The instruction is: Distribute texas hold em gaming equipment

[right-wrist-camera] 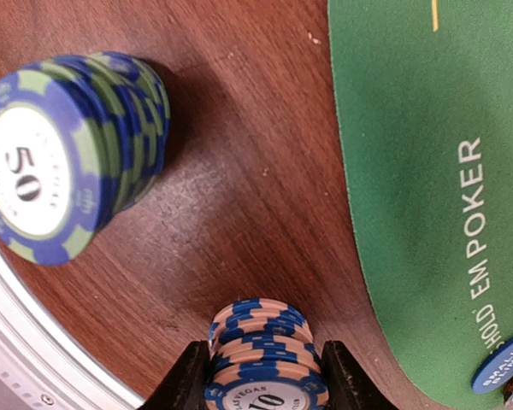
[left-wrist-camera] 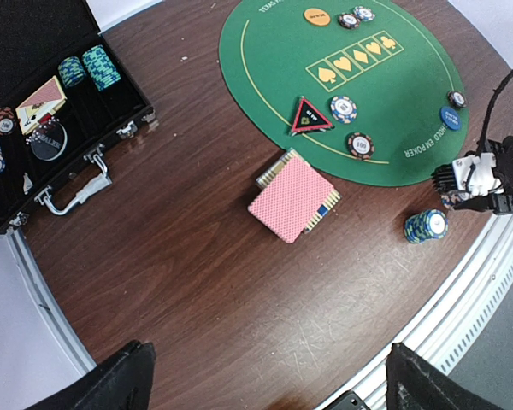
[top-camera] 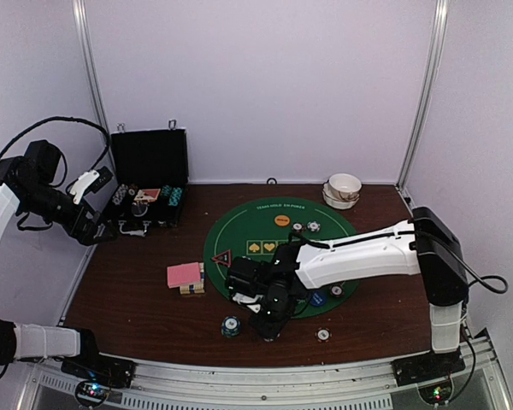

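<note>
Our right hand (right-wrist-camera: 263,350) is gripping a short stack of pink-and-blue chips (right-wrist-camera: 258,329) on the worktop (right-wrist-camera: 239,171), one finger pressing each side. Just beyond it, a blue-and-green chip stack (right-wrist-camera: 68,154) is standing, and the green mat (right-wrist-camera: 410,171) is lying alongside. Our left hand (left-wrist-camera: 269,363) is hovering wide open and empty, with the pink-backed cards (left-wrist-camera: 292,198) lying ahead of it.

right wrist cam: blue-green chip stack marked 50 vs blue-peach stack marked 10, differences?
Colour: the blue-and-green stack marked 50 versus the blue-and-peach stack marked 10. State: the 50 stack stands free; the 10 stack is pinched between the fingers of the right gripper. Shared: both stand on the bare wooden table, off the green felt mat.
</note>
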You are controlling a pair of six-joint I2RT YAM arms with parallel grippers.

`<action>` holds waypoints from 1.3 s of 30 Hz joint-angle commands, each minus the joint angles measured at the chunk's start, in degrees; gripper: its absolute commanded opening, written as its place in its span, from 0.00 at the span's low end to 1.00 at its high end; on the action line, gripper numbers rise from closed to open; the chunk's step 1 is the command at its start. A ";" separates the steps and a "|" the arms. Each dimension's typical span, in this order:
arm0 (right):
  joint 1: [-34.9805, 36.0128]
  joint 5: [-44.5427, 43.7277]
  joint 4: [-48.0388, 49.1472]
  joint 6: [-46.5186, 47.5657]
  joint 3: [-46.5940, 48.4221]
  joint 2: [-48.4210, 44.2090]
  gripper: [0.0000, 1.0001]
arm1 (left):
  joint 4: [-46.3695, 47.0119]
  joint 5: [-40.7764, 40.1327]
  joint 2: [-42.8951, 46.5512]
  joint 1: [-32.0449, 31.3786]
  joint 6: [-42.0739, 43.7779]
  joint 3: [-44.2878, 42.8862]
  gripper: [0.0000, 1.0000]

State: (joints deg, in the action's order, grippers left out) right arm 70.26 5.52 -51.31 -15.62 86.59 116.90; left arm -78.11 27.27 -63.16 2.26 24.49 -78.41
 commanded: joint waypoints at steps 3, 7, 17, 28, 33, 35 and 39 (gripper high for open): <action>-1.26 -2.57 -3.42 0.51 2.69 -5.16 0.22 | -0.13 0.93 0.50 0.37 -0.08 -1.78 0.98; -4.31 -2.97 -2.88 0.01 0.44 -7.11 0.19 | -0.18 0.94 0.48 0.37 -0.06 -1.96 0.98; -11.73 -2.30 3.86 -0.96 -7.33 -5.97 0.17 | -0.23 0.95 0.58 0.37 -0.14 -1.92 0.97; -14.07 -1.55 7.87 -1.87 -12.80 -4.84 0.23 | -0.34 0.88 0.32 0.37 -0.06 -2.01 0.98; -14.18 -1.56 7.16 -1.56 -12.08 -5.29 0.56 | -0.33 1.00 0.11 0.35 -0.06 -1.92 0.98; -14.11 -1.84 6.24 -1.50 -10.92 -5.95 0.62 | -0.35 1.04 0.20 0.37 -0.06 -1.98 0.98; -12.98 -2.53 3.61 -1.07 -7.15 -8.73 0.67 | -0.35 0.65 0.39 0.35 -0.06 -2.10 0.97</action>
State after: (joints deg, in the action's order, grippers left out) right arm 56.36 4.14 -45.63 -16.82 75.85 111.26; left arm -78.13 27.29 -63.20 2.26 24.51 -79.09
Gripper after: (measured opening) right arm 0.659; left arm 0.975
